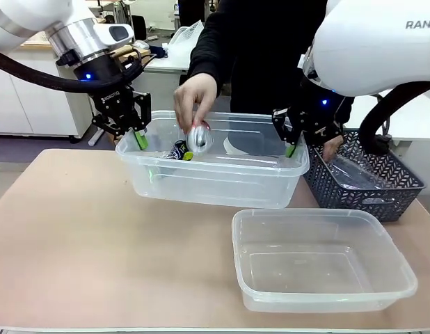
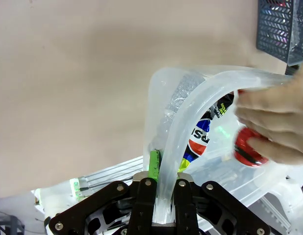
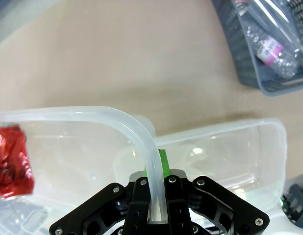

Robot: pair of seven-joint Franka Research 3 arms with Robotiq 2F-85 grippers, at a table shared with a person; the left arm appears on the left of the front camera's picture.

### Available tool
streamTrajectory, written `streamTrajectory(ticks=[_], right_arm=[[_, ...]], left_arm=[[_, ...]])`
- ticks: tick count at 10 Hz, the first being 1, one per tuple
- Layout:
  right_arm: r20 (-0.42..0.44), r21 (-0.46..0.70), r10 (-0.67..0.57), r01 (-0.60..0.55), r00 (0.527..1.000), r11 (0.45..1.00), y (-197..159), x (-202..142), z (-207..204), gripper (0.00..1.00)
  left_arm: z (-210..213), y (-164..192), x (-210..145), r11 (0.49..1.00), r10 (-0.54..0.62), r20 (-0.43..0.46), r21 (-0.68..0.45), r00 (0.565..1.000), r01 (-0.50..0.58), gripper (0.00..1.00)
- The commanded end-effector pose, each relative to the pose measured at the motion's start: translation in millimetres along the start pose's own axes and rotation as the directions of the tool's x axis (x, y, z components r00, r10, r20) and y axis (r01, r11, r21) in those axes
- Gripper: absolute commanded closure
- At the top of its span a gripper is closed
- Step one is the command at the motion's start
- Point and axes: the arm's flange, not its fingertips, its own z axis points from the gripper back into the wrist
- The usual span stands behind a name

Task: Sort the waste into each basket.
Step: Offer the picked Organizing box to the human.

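Left gripper (image 1: 136, 133) clamped on nine-o'clock rim of clear rectangular plastic tub (image 1: 215, 188) | right gripper (image 1: 293, 145) clamped at three o'clock | tub likely light, bendy, slippery; rolled rim grips best

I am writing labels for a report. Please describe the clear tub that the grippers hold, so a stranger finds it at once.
Look at the tan table: of its two clear tubs, take the farther tub, beside the dark lattice basket. Unlike the empty nearer tub, it has the left gripper and right gripper shut on its rim, and a multicoloured can inside.
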Motion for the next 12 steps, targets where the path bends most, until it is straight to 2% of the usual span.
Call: streamTrajectory(ticks=[1, 12], right_arm=[[-0.020, 0.003, 0.004, -0.004, 1.000, 1.000, -4.8, 2.0, 0.2, 0.96], [-0.020, 0.003, 0.004, -0.004, 1.000, 1.000, -4.8, 2.0, 0.2, 0.96]], left_arm=[[5.7, -1.5, -5.1, 1.000, 0.009, 0.013, -0.027, 1.000, -0.009, 0.95], [5.7, -1.5, -5.1, 1.000, 0.009, 0.013, -0.027, 1.000, -0.009, 0.95]])
